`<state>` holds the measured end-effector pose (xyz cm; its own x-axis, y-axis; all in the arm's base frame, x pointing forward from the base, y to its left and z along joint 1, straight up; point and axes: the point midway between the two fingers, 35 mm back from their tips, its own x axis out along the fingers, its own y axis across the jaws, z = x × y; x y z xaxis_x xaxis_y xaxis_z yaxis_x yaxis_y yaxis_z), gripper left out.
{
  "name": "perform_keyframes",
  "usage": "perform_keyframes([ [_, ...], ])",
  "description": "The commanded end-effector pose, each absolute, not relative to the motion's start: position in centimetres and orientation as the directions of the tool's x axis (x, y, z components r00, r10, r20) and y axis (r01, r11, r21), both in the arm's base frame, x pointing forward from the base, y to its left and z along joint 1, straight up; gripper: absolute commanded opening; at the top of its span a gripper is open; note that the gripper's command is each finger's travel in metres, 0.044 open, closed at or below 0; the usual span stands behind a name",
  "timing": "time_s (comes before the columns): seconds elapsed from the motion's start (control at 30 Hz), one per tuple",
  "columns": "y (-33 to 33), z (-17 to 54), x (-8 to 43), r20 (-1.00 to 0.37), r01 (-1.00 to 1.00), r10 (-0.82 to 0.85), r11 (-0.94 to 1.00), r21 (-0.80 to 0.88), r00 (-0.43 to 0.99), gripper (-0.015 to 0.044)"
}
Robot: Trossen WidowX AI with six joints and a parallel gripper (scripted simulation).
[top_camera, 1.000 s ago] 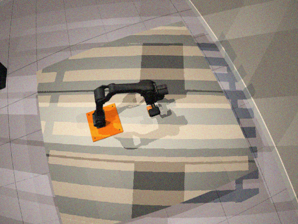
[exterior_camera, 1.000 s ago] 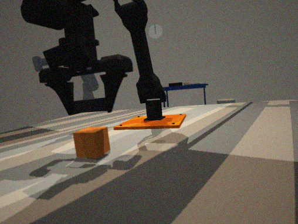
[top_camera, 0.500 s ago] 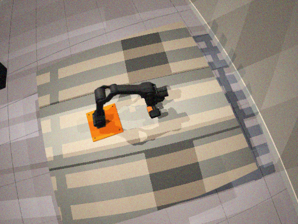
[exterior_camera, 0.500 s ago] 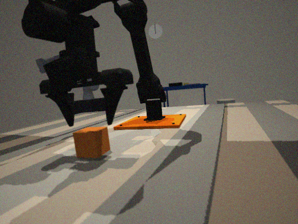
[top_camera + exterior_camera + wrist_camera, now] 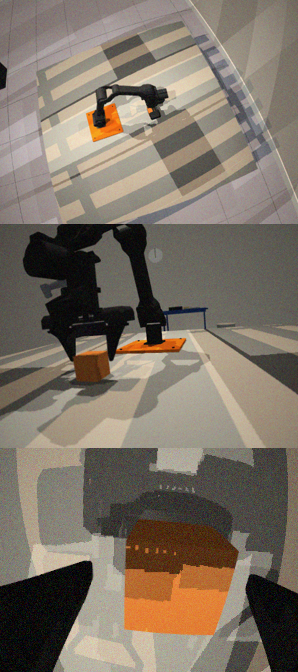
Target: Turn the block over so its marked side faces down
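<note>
The orange block (image 5: 150,110) (image 5: 90,367) (image 5: 172,610) rests flat on the table (image 5: 123,199) (image 5: 188,426). In the wrist view it lies between the two black fingers, its far part in dark shadow and its near part bright. My gripper (image 5: 91,359) (image 5: 173,576) is open and empty. It points down over the block, and in the exterior view its fingertips stand on either side, a little below the block's top edge. Gaps show between block and fingers in the wrist view. I cannot make out a marked side on the faces in view. In the top view the gripper hides most of the block.
The arm's orange base plate (image 5: 109,132) (image 5: 173,348) lies behind the block in the exterior view and left of it in the top view. A blue-framed table (image 5: 188,311) stands far back. Striped patterns and arm shadows cross the surface around the block.
</note>
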<state>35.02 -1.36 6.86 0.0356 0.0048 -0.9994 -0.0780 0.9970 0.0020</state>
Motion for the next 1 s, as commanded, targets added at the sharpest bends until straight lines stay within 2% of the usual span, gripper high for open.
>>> perform_keyframes([
  [0.0, -1.40, 6.18, 34.84, -1.000, -0.075, 0.001, 0.997, -0.001, 0.026, 0.0440],
  [0.23, -1.40, 6.18, 34.84, -1.000, -0.075, 0.001, 0.997, -0.001, 0.026, 0.0256],
  [0.9, -1.40, 6.18, 34.84, -1.000, -0.075, 0.001, 0.997, -0.001, 0.026, 0.0123],
  [0.97, -1.41, 6.57, 34.85, -1.000, -0.075, 0.001, 0.997, -0.001, 0.026, 0.0070],
])
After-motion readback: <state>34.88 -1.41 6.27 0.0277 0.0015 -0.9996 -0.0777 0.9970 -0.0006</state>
